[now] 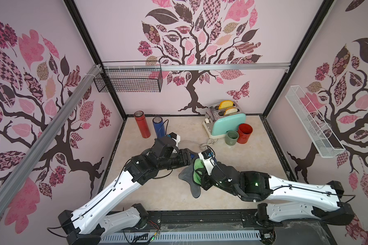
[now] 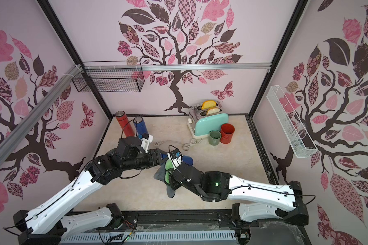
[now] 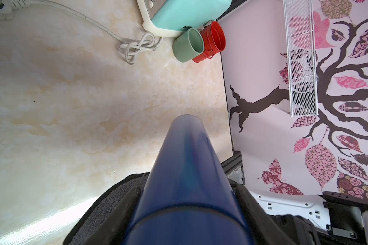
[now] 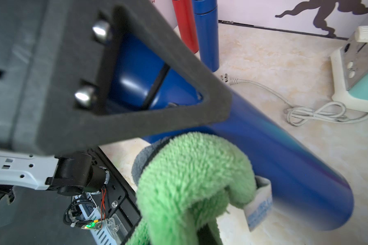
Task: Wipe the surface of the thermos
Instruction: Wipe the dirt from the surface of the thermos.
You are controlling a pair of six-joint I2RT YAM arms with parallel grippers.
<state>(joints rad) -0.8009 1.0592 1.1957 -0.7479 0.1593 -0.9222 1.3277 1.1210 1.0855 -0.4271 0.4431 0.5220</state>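
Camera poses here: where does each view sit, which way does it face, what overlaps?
Top views: stereo head high over the near edge, facing down toward the back wall; both white arms show whole.
Left wrist: on the left arm, looking along the held dark blue cylindrical thermos; the left gripper clamps it.
Right wrist: on the right arm, looking over the fluffy green cloth at that thermos; left gripper's foam finger intrudes.
Shared: thermos and mint-green toaster in all.

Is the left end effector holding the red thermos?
No, the left end effector grips a blue thermos; the red thermos stands upright at the back.
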